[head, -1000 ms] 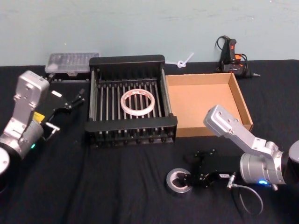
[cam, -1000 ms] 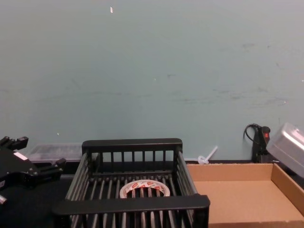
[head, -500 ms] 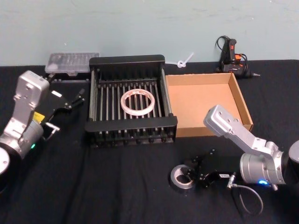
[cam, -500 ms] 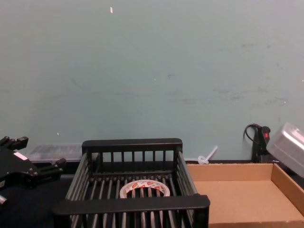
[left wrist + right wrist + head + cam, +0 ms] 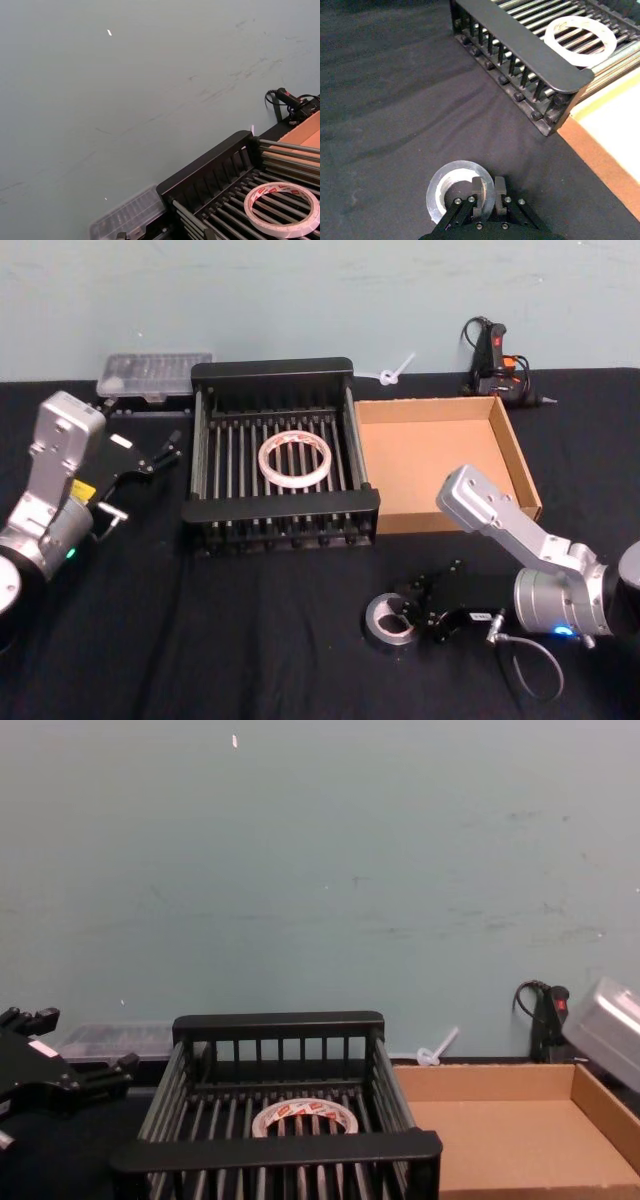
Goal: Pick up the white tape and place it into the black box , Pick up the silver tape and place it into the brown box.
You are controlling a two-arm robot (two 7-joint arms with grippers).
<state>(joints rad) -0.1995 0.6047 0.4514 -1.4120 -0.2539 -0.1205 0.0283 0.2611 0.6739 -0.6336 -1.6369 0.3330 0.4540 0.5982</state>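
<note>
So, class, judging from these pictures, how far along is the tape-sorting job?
Done: the white tape lies flat on the bars inside the black box.
In hand: the right hand has closed its fingers over the wall of the silver tape, which sits on the black cloth.
Left: lifting that roll and putting it in the brown box.
The left hand waits beside the black box.

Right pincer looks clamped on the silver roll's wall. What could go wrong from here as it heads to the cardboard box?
The right pincer pinches only one side of the silver tape, so the roll may tilt or slip when lifted. The brown box sits beyond it, right beside the black box already holding the white tape; a low carry could catch the cardboard's near wall, and drifting left could drop it in the wrong box. The left pincer is parked left of the crate.
</note>
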